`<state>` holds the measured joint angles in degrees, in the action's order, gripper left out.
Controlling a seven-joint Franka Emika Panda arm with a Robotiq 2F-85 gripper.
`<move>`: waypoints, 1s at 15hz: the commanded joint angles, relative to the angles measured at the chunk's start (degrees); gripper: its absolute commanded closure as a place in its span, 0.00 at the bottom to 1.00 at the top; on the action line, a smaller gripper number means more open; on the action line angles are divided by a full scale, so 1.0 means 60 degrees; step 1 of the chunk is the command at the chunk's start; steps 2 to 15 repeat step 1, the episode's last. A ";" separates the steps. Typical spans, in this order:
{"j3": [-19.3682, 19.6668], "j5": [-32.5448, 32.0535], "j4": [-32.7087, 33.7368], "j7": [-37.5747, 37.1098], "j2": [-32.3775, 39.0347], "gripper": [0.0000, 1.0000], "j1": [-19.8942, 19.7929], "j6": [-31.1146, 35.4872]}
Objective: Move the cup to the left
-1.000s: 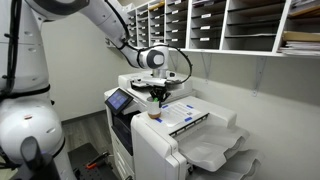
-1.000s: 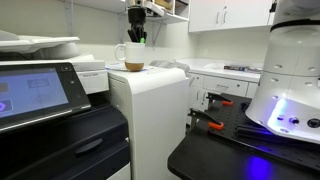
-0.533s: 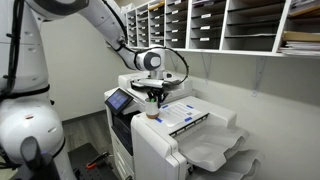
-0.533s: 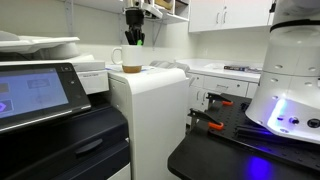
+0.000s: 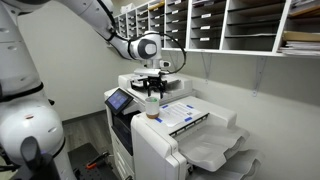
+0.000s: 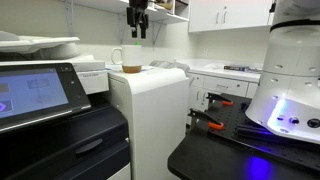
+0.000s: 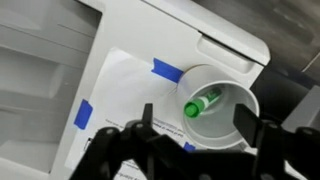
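The cup (image 5: 152,107) is small and white with a brownish lower band (image 6: 131,68). It stands upright on the top of a large white printer (image 5: 170,140). In the wrist view the cup (image 7: 226,128) is seen from above, with a green marker (image 7: 203,102) lying inside it. My gripper (image 5: 153,88) hangs open straight above the cup and clear of its rim (image 6: 137,32). In the wrist view my gripper (image 7: 196,122) has one dark finger (image 7: 246,119) on each side of the cup, touching nothing.
A sheet of paper held with blue tape (image 7: 166,70) lies on the printer top beside the cup. The printer's touchscreen (image 6: 30,92) and output trays (image 5: 215,150) sit lower. Wall pigeonholes (image 5: 220,25) are behind, and a counter with tools (image 6: 215,120) is to the side.
The gripper was shut on the cup a second ago. It has opened, let the cup go and risen above it. The cup has moved slightly to the left on the printer.
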<state>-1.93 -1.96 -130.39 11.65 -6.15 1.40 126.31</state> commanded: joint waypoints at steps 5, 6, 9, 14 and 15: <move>0.0029 -0.0128 -0.0258 0.0178 -0.1044 0.00 0.0097 -0.1200; 0.0029 -0.0128 -0.0258 0.0178 -0.1044 0.00 0.0097 -0.1200; 0.0029 -0.0128 -0.0258 0.0178 -0.1044 0.00 0.0097 -0.1200; 0.0029 -0.0128 -0.0258 0.0178 -0.1044 0.00 0.0097 -0.1200; 0.0029 -0.0128 -0.0258 0.0178 -0.1044 0.00 0.0097 -0.1200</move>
